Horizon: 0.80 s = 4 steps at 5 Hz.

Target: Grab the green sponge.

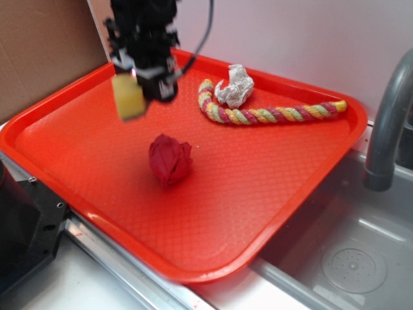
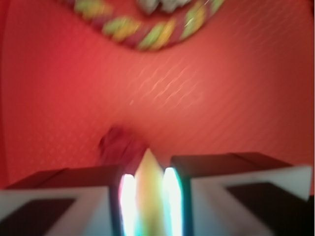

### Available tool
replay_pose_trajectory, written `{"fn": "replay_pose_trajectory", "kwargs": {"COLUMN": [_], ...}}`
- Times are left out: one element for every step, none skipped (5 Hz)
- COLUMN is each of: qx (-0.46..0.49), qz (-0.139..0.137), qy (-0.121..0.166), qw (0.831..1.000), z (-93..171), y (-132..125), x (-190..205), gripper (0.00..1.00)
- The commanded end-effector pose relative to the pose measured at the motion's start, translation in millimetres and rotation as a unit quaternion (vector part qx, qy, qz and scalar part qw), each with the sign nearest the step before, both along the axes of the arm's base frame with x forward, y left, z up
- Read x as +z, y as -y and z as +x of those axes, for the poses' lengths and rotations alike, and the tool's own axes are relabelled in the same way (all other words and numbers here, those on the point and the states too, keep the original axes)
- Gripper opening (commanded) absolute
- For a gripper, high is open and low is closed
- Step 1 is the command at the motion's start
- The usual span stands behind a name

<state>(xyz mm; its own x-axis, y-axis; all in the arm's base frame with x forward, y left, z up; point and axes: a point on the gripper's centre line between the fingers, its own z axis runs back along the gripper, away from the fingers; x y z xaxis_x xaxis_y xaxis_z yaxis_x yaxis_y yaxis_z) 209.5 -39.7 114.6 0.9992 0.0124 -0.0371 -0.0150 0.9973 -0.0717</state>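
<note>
The green sponge (image 1: 128, 97), a small yellow foam block, hangs in the air above the left part of the red tray (image 1: 271, 168). My gripper (image 1: 139, 84) is shut on it from above. In the blurred wrist view the sponge (image 2: 147, 191) is a yellow wedge squeezed between the two fingers (image 2: 88, 201), and my gripper (image 2: 147, 206) fills the bottom of the frame. Nothing touches the tray under the sponge.
A red wrinkly ball (image 1: 170, 159) lies mid-tray, just below and right of the gripper. A striped rope (image 1: 258, 113) and a crumpled white wad (image 1: 235, 86) sit at the tray's back. A grey tap (image 1: 387, 123) and sink (image 1: 348, 258) are at the right.
</note>
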Motion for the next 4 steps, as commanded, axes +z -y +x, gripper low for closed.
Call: {"fn": "replay_pose_trajectory", "kwargs": {"qx": [0.052, 0.057, 0.048, 0.036], "qz": [0.011, 0.019, 0.028, 0.032], "qy": [0.051, 0.068, 0.105, 0.125], "qw": [0.997, 0.996, 0.993, 0.991], "z": [8.9, 9.3, 13.1, 17.2], "y": [-45.7, -50.2, -45.8, -37.3], "x": [51.5, 68.6, 92.4, 105.2], "gripper": [0.00, 0.00, 0.00, 0.00]}}
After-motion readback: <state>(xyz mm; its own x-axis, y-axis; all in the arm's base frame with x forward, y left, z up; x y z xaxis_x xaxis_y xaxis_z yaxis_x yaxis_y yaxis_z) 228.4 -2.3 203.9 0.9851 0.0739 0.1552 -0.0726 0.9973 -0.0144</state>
